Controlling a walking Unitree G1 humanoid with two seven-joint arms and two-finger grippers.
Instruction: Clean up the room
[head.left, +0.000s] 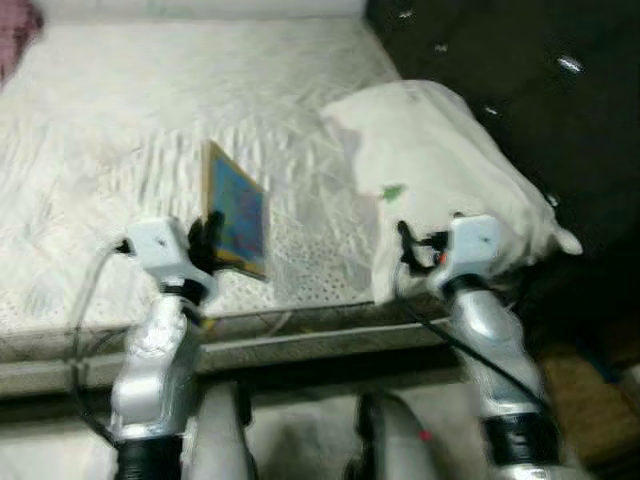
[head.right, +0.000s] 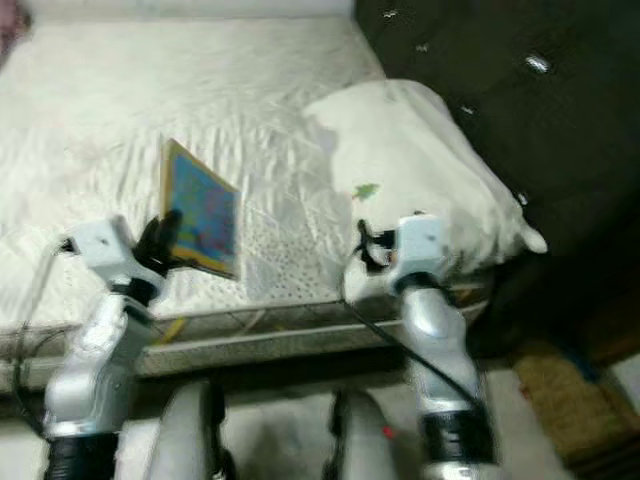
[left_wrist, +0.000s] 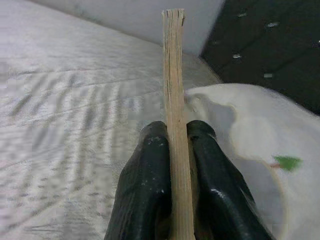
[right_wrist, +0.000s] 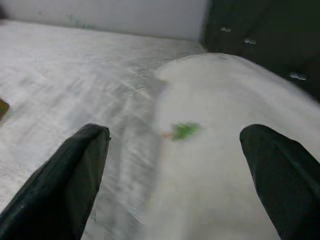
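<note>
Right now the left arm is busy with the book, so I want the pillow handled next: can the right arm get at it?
Probably yes. The right tool is open, pointed at the white pillow on the bed, with nothing between them. The left tool grips the book well aside.

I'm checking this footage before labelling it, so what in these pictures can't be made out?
- Book cover: blue and colourful, but blurred in both eye views; no title readable. The left wrist view gives just its page edge.
- Green mark on the pillow: too blurred in every view to identify.
- Pink thing at the bed's far corner: cut off by the eye view's edge.
- Floor right of the bed: dark, blurred clutter.
</note>
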